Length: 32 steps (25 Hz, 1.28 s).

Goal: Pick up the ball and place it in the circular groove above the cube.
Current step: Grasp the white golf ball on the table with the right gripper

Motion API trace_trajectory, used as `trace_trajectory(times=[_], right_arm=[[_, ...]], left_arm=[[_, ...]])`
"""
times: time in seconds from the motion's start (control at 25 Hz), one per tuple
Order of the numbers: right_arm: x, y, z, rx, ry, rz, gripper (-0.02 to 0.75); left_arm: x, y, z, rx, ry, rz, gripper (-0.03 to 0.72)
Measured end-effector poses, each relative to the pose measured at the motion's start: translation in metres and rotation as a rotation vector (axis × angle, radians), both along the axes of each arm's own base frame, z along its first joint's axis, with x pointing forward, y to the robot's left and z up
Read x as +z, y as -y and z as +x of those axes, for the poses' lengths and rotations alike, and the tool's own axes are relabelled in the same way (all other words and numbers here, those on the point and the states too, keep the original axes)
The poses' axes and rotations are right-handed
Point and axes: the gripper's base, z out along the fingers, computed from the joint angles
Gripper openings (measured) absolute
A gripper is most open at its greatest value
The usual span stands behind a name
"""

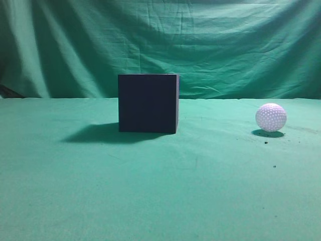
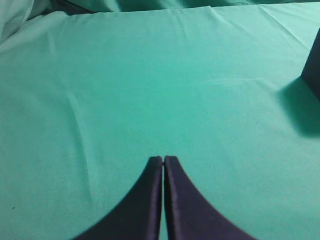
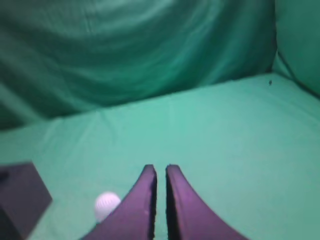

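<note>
The bench [image 1: 150, 201], draped in green cloth, carries the dark cube [image 1: 148, 103] near its middle, standing upright with its shadow falling to the left. Well apart from it, off to the right, the white dimpled golf ball [image 1: 271, 117] rests on the cloth. My left claw [image 2: 163, 159] is clenched on nothing over bare cloth. My right claw [image 3: 160, 168] is nearly clenched, empty, with the ball low beside it.
</note>
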Motion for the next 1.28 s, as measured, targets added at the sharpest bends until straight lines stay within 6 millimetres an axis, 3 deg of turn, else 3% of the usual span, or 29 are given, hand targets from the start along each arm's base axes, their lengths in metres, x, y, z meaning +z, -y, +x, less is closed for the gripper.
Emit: trace_trajectory(times=[0.16,0.32,0.52,0.64,0.84,0.88,0.92,1.04,1.28], right_arm=[[0.014,0.003,0.001,-0.036,0.150,0.072,0.049],[0.028,0.002,0.001,-0.023,0.134,0.056,0.049],[0.067,-0.004,0.020,0.028,-0.059,-0.020,0.049],[0.077,-0.008,0.040,0.062,-0.235,-0.036,0.049],[0.066,-0.012,0.070,0.105,-0.489,-0.078,0.049],[0.066,-0.013,0.075,0.122,-0.521,-0.102,0.049],[0.066,-0.014,0.081,0.152,-0.561,-0.135,0.000],[0.071,-0.022,0.100,0.261,-0.677,-0.184,0.000],[0.073,-0.061,0.141,0.487,-0.804,-0.316,0.000]], left_arm=[[0.000,0.000,0.000,0.000,0.000,0.000,0.000],[0.000,0.000,0.000,0.000,0.000,0.000,0.000],[0.000,0.000,0.000,0.000,0.000,0.000,0.000],[0.000,0.000,0.000,0.000,0.000,0.000,0.000],[0.000,0.000,0.000,0.000,0.000,0.000,0.000],[0.000,0.000,0.000,0.000,0.000,0.000,0.000],[0.000,0.000,0.000,0.000,0.000,0.000,0.000],[0.000,0.000,0.000,0.000,0.000,0.000,0.000],[0.000,0.000,0.000,0.000,0.000,0.000,0.000]])
